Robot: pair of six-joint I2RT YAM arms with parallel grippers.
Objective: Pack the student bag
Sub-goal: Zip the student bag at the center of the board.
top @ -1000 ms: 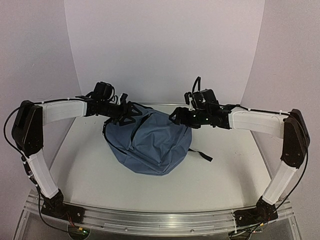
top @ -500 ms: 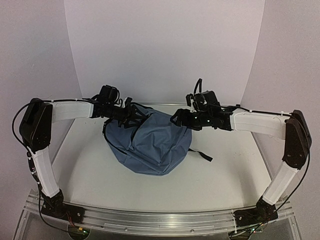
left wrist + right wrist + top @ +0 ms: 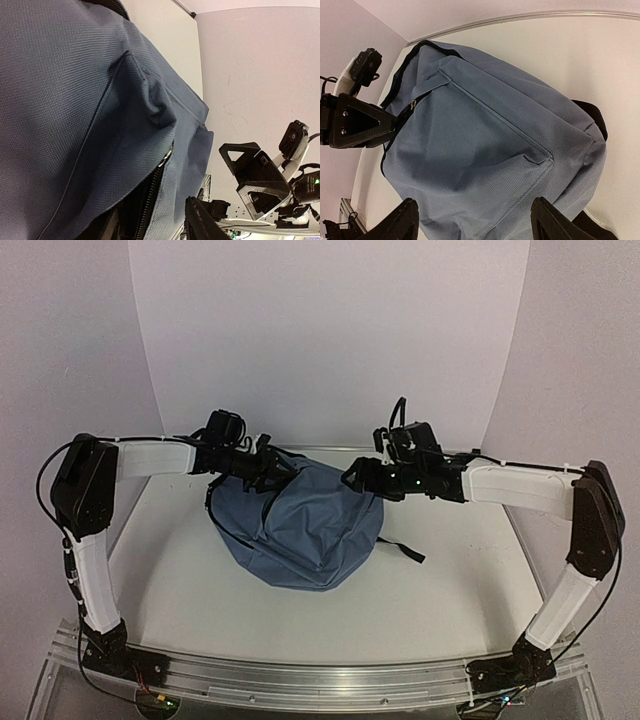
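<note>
Left claw (image 3: 264, 470) at student bag's (image 3: 300, 530) zipper (image 3: 161, 170), partly open, whether closing unclear; right claw (image 3: 352, 478) agape; bag's opening far-left, long axis diagonal.

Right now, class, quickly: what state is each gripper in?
Left gripper: at the student bag's zipper; partly open; whether it is closing cannot be told.
Right gripper: open, holding nothing, facing the bag.

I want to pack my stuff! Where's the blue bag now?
The student bag lies mid-table in the top view, between the left gripper and right gripper.
</note>
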